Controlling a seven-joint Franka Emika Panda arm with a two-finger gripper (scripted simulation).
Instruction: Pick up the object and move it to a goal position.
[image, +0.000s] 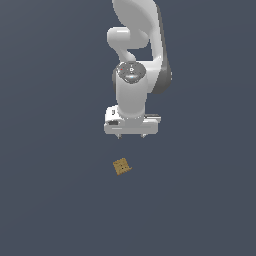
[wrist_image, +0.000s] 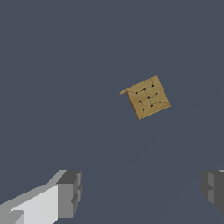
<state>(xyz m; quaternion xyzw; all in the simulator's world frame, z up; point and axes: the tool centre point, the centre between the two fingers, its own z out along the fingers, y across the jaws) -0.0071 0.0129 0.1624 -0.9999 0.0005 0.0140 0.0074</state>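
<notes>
- Nothing of the task looks done so far: the block (image: 121, 166) lies on the grey floor (image: 50, 200), not lifted and not touched by anything.
- One arm (image: 134, 60) hangs over the scene with its gripper (image: 131, 136) pointing down, clear of the floor and apart from the block.
- In the exterior view the block sits below the gripper and a little toward that view's left, turned at an angle so its edges do not line up with the gripper's body.
- The wrist view shows both fingers (wrist_image: 70, 192) spread wide with only bare floor between them; the block (wrist_image: 148, 96) lies ahead of them, outside the gap.
- The block's upper face carries a faint darker grid, and it looks narrower than the spread of the fingers, so it should fit between them.
- Still to come, by my reading: bring the gripper over the block, turn it to match the block's sides, lower, close, lift, and carry.
- No marker for the goal is visible in either view, so I cannot tell where the block must end up.
</notes>
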